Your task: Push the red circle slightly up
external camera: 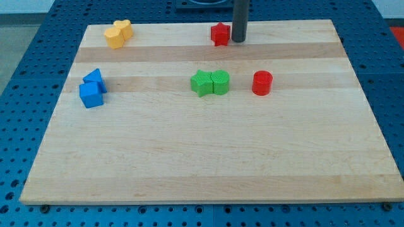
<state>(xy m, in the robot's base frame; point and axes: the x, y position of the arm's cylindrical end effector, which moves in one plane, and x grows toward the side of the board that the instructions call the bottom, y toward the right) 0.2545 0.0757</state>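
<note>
Pale wood board (189, 157); red circle (262, 82) on the near side of my tip (238, 40).

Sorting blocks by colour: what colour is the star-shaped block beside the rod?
Red. The star block sits just left of my tip, clearest in the camera view.

A single camera looks down at a slant from beyond the near edge of a wooden board (208, 157), facing its far edge. It sits far enough back to take in the whole board and strips of blue perforated table (38, 38) on all sides. The far edge lies near the view's top.
</note>
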